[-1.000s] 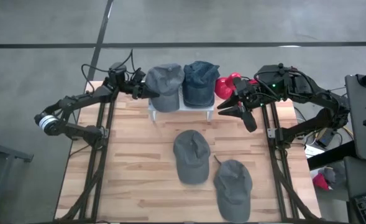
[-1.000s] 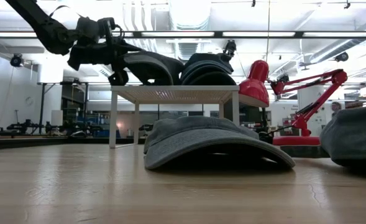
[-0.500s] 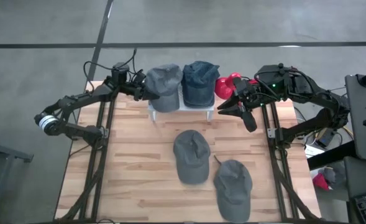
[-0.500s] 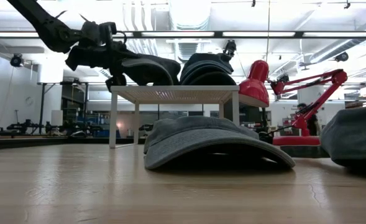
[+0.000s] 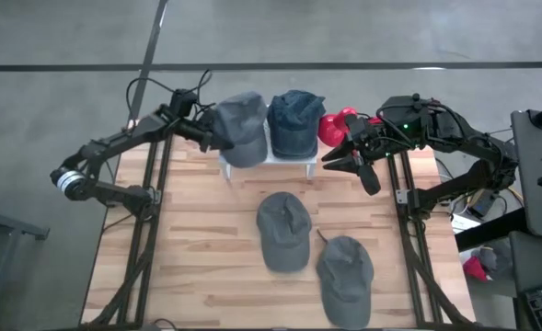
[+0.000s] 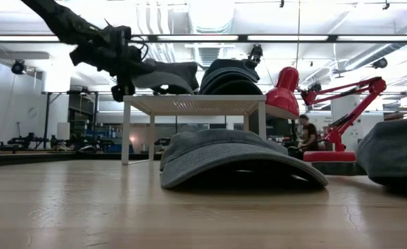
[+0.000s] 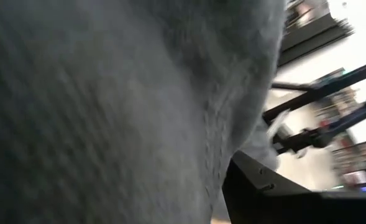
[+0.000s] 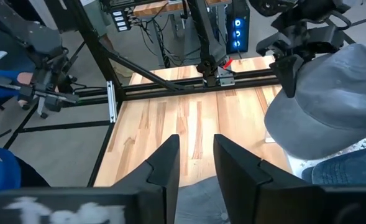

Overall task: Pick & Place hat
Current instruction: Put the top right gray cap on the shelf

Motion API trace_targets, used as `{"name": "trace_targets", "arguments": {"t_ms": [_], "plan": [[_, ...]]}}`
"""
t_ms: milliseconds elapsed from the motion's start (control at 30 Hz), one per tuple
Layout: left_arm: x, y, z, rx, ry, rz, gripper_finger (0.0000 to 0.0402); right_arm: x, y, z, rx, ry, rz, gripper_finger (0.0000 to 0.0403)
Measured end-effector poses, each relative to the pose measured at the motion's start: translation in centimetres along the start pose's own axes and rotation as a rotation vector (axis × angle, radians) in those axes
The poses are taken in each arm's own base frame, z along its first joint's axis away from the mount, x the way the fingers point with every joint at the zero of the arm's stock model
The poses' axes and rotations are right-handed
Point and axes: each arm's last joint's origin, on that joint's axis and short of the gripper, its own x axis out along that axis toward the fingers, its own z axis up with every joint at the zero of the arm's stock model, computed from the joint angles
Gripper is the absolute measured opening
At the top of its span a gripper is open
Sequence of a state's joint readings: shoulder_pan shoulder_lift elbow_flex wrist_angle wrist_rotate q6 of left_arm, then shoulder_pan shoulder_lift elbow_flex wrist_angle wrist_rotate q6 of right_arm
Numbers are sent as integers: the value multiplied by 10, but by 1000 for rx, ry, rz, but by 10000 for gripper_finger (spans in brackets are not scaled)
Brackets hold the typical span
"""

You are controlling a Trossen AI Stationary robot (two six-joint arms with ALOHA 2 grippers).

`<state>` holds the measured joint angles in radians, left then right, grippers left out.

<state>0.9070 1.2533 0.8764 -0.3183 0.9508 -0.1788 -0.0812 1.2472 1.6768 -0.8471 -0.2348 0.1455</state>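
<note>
Above rack's (image 5: pixel 291 162) left edge, left gripper (image 5: pixel 203 135) grips grey hat (image 5: pixel 237 128).

grey hat (image 5: pixel 240 127), navy hat (image 5: pixel 295 122), red lamp (image 5: pixel 337 126).

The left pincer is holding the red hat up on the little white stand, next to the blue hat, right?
Not quite. The hat in the left pincer is grey, not red: the grey hat sits on the little white stand beside the blue hat. The high view shows it. The red thing nearby is a lamp.
</note>
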Motion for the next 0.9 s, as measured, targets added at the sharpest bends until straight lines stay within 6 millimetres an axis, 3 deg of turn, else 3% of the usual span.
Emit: {"name": "trace_targets", "arguments": {"t_ms": [433, 900], "plan": [[-12, -17, 22, 86, 5, 132, 85, 0, 0, 2, -3, -17, 3, 90], [-4, -24, 16, 134, 65, 60, 85, 0, 0, 2, -1, -18, 3, 73]]}}
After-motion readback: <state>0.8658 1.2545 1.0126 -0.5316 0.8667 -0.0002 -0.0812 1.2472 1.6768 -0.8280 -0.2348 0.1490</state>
